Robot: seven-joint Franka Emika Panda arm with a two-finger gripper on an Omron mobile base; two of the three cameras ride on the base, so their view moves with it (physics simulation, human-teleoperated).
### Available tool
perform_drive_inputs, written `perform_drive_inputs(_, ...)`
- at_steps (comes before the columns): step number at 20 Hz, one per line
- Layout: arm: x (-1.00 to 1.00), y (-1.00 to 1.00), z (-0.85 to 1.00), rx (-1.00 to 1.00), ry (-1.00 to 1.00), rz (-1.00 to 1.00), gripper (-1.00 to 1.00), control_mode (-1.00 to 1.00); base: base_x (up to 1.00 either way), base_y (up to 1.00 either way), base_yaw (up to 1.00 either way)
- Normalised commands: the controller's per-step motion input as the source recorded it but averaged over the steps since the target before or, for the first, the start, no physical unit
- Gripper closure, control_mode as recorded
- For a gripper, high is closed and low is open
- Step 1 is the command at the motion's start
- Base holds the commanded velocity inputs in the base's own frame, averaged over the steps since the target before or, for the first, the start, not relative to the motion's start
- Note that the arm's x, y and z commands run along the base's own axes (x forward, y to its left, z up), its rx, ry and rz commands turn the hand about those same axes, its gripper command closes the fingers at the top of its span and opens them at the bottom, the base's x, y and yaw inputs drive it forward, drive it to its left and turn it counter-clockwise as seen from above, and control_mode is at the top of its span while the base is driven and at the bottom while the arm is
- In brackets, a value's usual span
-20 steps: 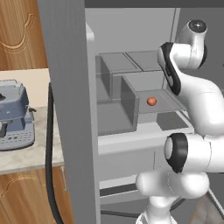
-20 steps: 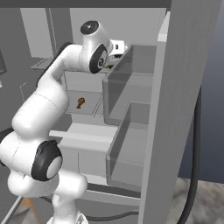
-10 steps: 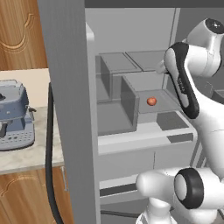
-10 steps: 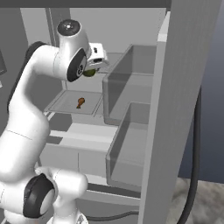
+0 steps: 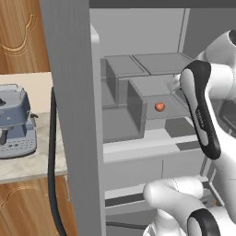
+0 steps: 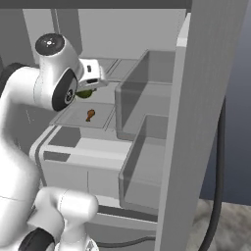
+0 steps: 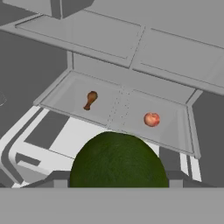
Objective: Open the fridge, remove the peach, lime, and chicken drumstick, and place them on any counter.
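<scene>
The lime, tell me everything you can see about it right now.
The lime is a dark green ball with a finely mottled, dull skin. In the hand view it looms large at the bottom, right at the gripper, above and in front of the fridge shelf, not resting on it. Its lower part is cut off there, so the fingers' contact cannot be seen. In the right base view a sliver of green peeks out beside the hand, which suggests the gripper is carrying it.

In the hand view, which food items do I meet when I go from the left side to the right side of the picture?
chicken drumstick on the glass shelf → lime, large and close at the bottom → peach on the same shelf.
</scene>
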Motion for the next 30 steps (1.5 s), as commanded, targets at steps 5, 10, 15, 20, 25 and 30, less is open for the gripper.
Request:
perform_drive_inputs(5, -0.66, 0.00, -0.02, 0.00, -0.01, -0.09, 1.00, -1.00, 0.00, 0.00, 0.00)
perform_drive_inputs(10, -0.18, 0.00, 0.00, 0.00, -0.01, -0.02, 1.00, 1.00, -0.05, 0.00, 0.00)
perform_drive_inputs(15, 0.00, 0.00, 0.00, 0.00, 0.00, 0.00, 1.00, 1.00, -0.99, -0.06, 0.00)
perform_drive_inputs(20, 0.00, 0.00, 0.00, 0.00, 0.00, 0.00, 1.00, 1.00, -0.99, -0.07, 0.00)
perform_drive_inputs(25, 0.00, 0.00, 0.00, 0.00, 0.00, 0.00, 1.00, 1.00, -0.07, 0.00, 0.00)
perform_drive_inputs(30, 0.00, 0.00, 0.00, 0.00, 0.00, 0.00, 1.00, 1.00, -0.90, 0.31, 0.35)
